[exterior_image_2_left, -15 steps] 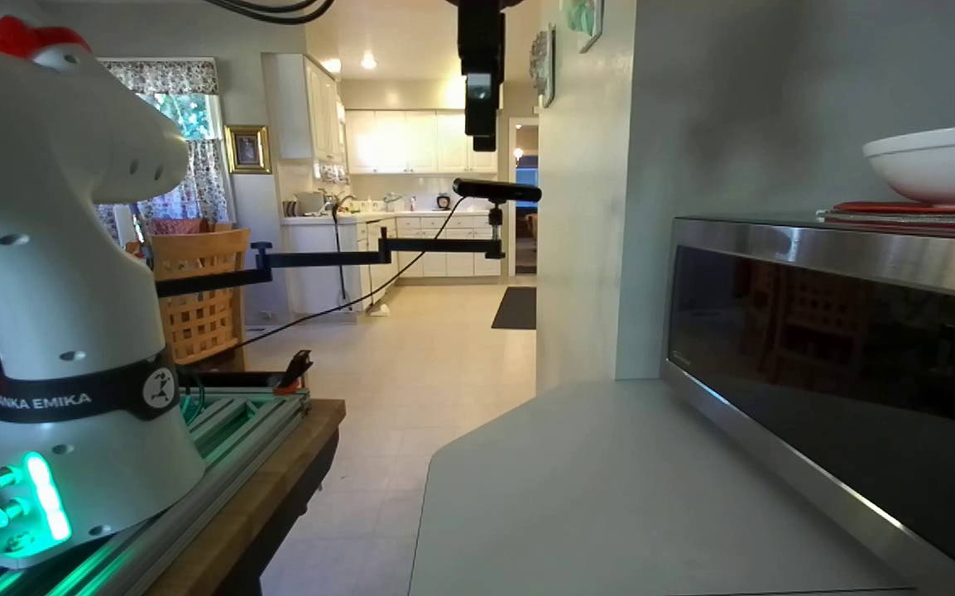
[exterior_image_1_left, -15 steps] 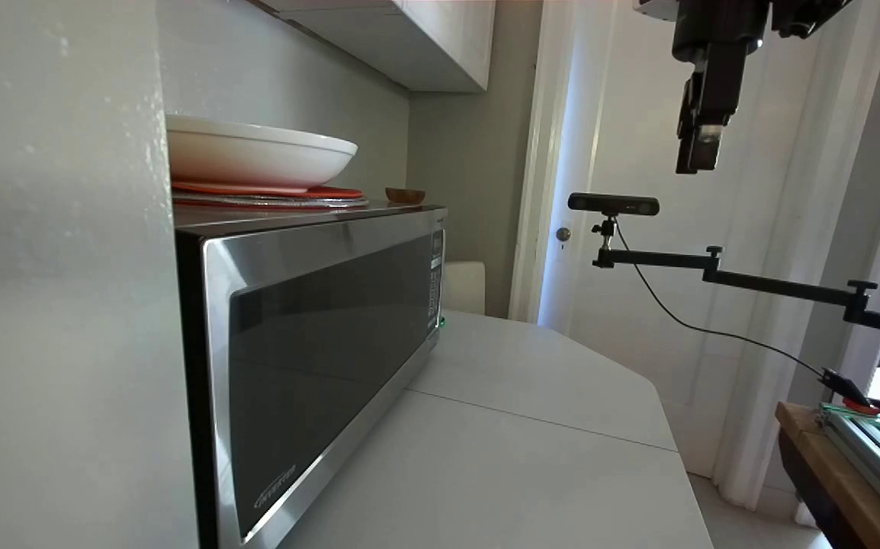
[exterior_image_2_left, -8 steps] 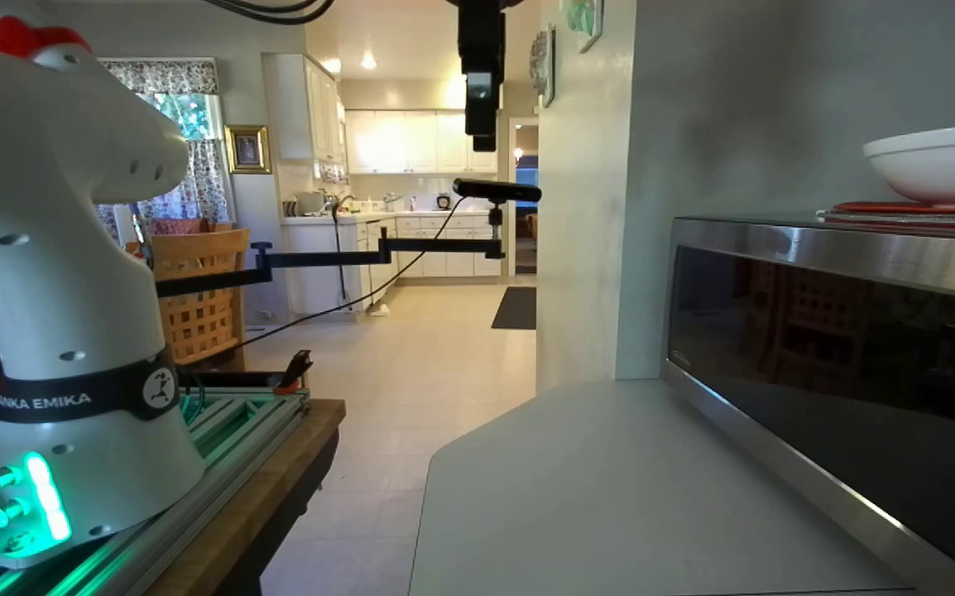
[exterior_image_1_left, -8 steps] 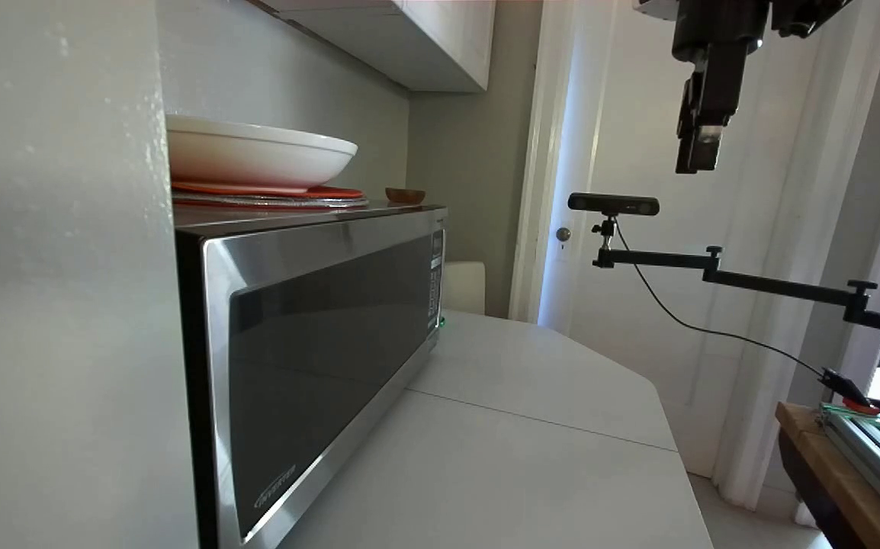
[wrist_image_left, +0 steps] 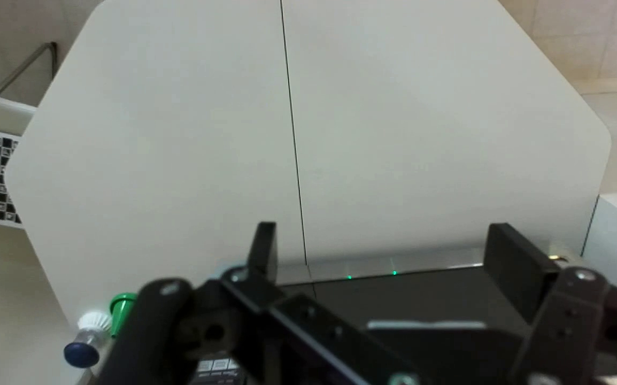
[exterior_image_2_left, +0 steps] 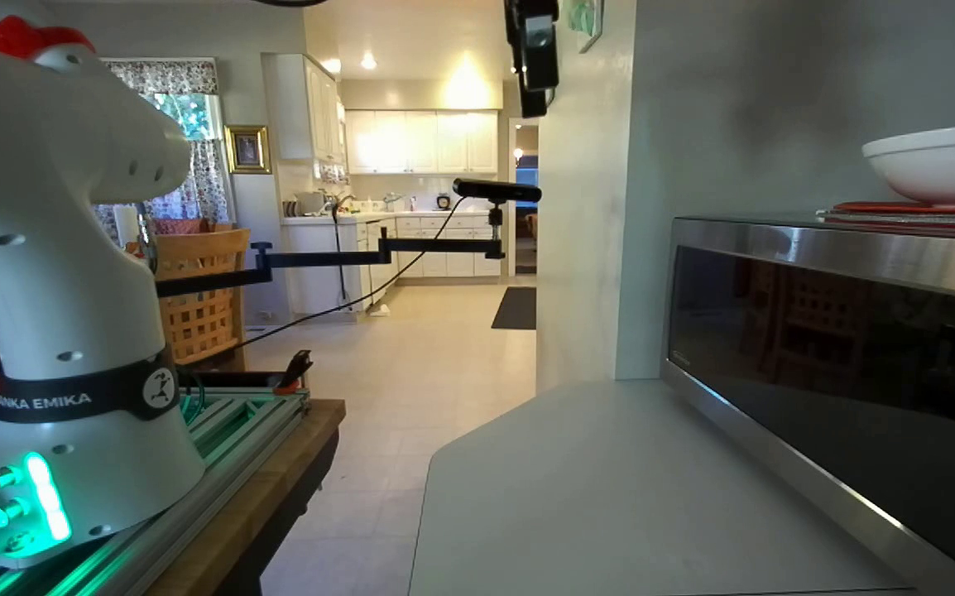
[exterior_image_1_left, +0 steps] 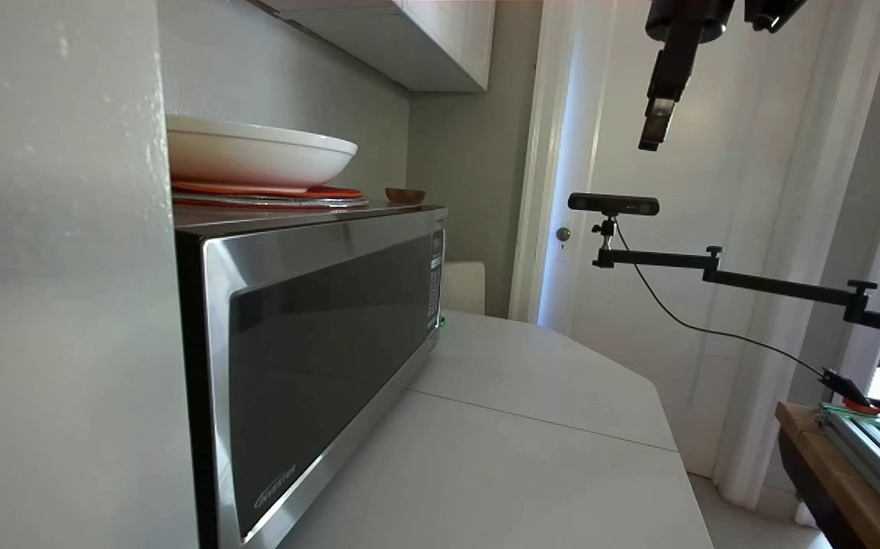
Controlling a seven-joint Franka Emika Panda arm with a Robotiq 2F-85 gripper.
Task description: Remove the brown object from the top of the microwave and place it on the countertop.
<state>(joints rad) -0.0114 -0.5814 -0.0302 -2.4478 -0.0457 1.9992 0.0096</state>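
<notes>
The brown object is small, low and oblong. It rests on top of the microwave near its far end in an exterior view. It is out of view in the other pictures. The microwave also shows in an exterior view and in the wrist view. The pale countertop lies in front of it and fills much of the wrist view. My gripper hangs high above the countertop, away from the microwave top. In the wrist view its fingers are wide apart with nothing between them.
A white bowl sits on reddish plates on the microwave, left of the brown object. An upper cabinet overhangs the back wall. A camera on a black arm stands beyond the countertop. A green-capped item stands near the microwave.
The gripper hung still at first. In the last half second it moved up and toward the microwave, and tilted slightly. The brown object has not moved.
</notes>
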